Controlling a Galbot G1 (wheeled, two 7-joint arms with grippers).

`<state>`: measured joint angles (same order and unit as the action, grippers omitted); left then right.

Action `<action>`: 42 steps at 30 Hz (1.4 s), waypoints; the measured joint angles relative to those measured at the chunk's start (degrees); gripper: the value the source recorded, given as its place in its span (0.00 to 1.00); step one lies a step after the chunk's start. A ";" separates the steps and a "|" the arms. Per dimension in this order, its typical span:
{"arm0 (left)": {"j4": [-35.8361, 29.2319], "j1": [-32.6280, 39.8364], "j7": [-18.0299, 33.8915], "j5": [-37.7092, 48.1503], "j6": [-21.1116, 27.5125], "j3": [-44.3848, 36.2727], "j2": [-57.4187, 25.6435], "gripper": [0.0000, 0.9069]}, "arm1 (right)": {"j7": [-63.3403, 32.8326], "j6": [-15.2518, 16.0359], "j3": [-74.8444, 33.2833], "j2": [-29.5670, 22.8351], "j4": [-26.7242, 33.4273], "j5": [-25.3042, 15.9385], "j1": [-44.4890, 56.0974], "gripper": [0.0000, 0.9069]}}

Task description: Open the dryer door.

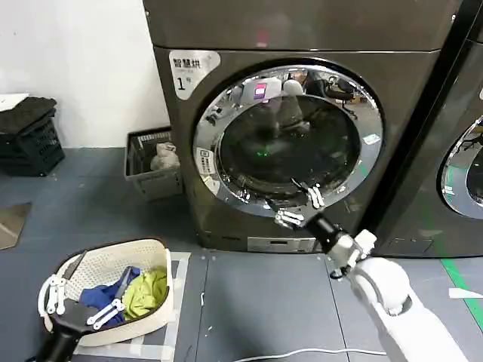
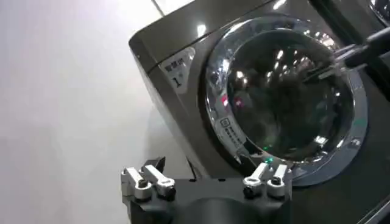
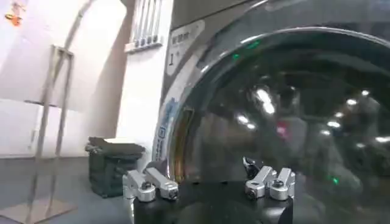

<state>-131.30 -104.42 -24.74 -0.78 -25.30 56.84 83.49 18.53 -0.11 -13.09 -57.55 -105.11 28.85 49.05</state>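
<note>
Head view: the big dark grey-brown front-loading dryer, marked by a white label with Chinese characters and "1", stands at the far centre of the floor. Its large round dryer door, a chrome ring around dark tinted glass, faces the robot. The right end effector sits at the ring's lower rim, fingers spread apart, gripping nothing. The left end effector, also spread and empty, hangs near left over a white perforated laundry basket holding blue and yellow-green cloth. A dark crate stands left of the dryer.

Left wrist view: the left end effector is open, well apart from the dryer door.

Right wrist view: the right end effector is open, just beside the door's glass.
</note>
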 joint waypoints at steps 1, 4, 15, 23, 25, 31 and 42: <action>-0.03 0.01 -0.01 0.00 0.03 -0.02 0.00 1.00 | 0.21 -0.15 0.74 0.03 0.65 0.03 -0.87 1.00; -0.17 0.00 -0.07 0.00 0.08 -0.03 -0.01 1.00 | 0.48 -0.39 2.83 -0.07 2.51 0.30 -3.37 1.00; -0.57 -0.18 -0.23 -0.25 0.11 -0.05 0.42 1.00 | 0.45 -0.23 10.02 -1.90 8.44 0.87 -12.25 1.00; -0.81 -0.23 -0.44 -0.38 0.05 -0.10 0.75 1.00 | 0.59 -0.21 14.02 -3.23 12.05 1.24 -17.39 1.00; -0.90 -0.25 -0.44 -0.38 0.04 -0.11 0.79 1.00 | 0.70 -0.19 14.76 -3.53 12.79 1.24 -18.32 1.00; -1.03 -0.47 -0.43 -0.37 -0.07 -0.18 1.04 1.00 | 0.95 -0.16 16.87 -4.70 14.97 1.21 -20.68 1.00; -1.27 -0.58 -0.42 -0.33 -0.16 0.01 1.23 1.00 | 2.03 -0.43 20.49 -7.38 20.13 1.00 -24.66 1.00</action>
<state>-132.57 -105.00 -25.16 -1.11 -25.46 56.85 84.72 20.56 -0.54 7.41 -64.92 -84.98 29.85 24.39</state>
